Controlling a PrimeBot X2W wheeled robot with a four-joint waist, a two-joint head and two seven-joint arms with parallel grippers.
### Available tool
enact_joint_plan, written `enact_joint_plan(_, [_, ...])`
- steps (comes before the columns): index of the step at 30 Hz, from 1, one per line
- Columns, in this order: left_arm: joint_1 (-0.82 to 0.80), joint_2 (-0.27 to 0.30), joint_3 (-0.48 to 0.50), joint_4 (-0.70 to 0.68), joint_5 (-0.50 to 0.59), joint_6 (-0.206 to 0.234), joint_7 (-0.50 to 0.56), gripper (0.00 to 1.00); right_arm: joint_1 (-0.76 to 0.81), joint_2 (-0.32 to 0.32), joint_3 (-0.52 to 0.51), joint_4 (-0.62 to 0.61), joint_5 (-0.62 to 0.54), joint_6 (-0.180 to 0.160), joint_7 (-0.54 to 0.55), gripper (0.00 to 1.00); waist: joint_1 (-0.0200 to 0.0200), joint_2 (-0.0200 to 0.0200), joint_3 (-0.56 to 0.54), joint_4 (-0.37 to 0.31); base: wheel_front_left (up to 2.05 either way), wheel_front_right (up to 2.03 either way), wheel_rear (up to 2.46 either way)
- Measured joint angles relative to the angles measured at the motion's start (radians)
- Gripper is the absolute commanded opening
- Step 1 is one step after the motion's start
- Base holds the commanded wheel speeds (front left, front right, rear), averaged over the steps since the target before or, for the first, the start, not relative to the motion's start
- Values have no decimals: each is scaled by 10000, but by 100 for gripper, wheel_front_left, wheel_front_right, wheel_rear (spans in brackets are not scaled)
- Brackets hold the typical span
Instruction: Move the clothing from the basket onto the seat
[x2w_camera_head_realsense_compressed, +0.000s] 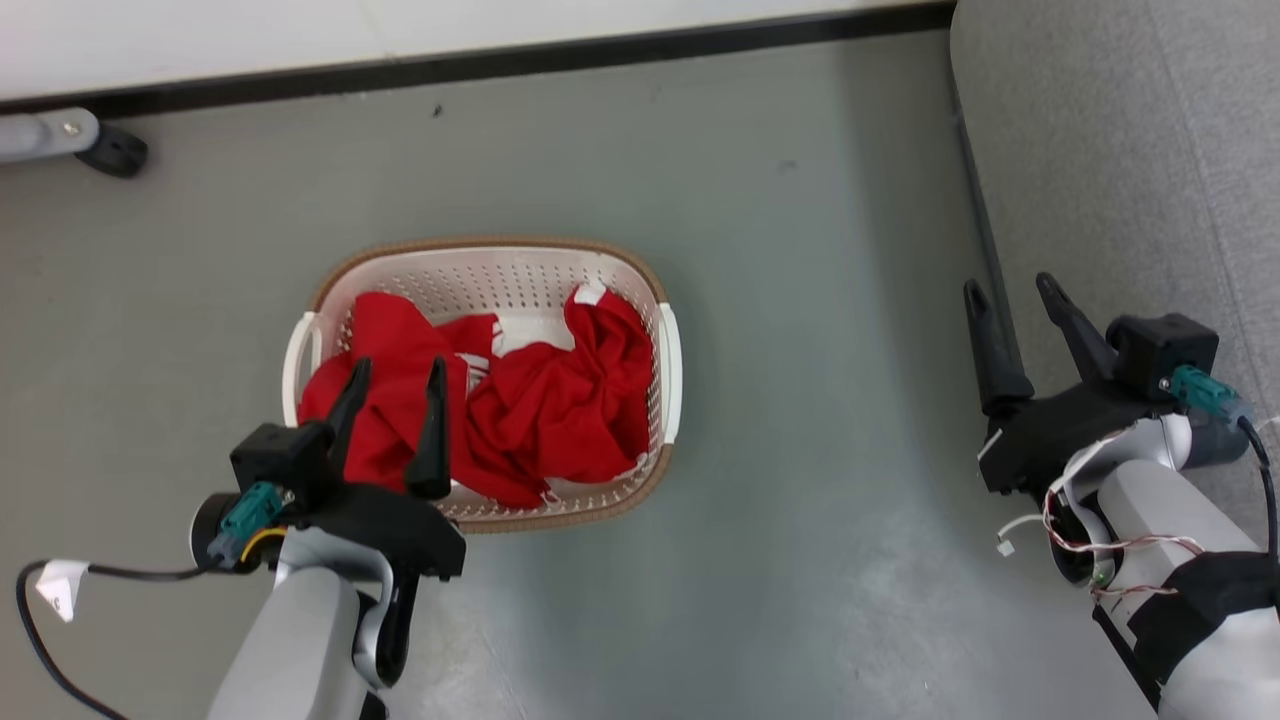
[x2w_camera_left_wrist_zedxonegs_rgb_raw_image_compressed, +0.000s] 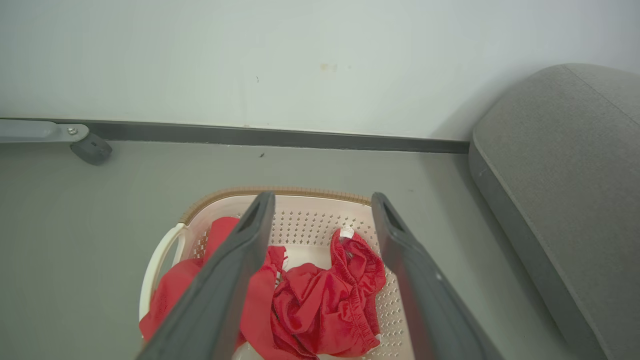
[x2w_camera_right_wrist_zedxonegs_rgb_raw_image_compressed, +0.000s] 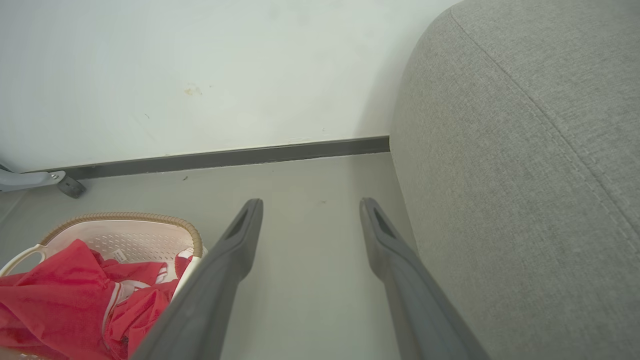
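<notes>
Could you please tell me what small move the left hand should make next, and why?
Probably lower the left hand straight onto the red clothing in the basket: its fingers stand open above the pile, gripping nothing, and the garments all lie in the basket, with none seen on the grey sofa.

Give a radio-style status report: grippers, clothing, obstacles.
Left gripper open, above basket. Right gripper open, empty, beside sofa. Red clothing in basket. No obstacle seen between basket and sofa.
</notes>
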Motion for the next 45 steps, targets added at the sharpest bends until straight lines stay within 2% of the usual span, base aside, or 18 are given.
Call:
enact_joint_plan(15, [-1736, 153, -341, 1060, 652, -58, 75, 100, -760, 198, 54, -245, -119, 44, -4, 100, -1, -1, 1617, -220, 0, 0, 0])
enact_joint_plan(29, [-2895, 640, -589, 2454, 1292, 468, 974, 100, -968, 525, 90, -209, -165, 121, -4, 100, -1, 0, 2560, -464, 0, 0, 0])
enact_joint_plan(45, [-4033, 884, -997, 3344, 1879, 635, 1599, 100, -1184, 738, -61, -230, -178, 132, -4, 100, -3, 0, 3346, -678, 0, 0, 0])
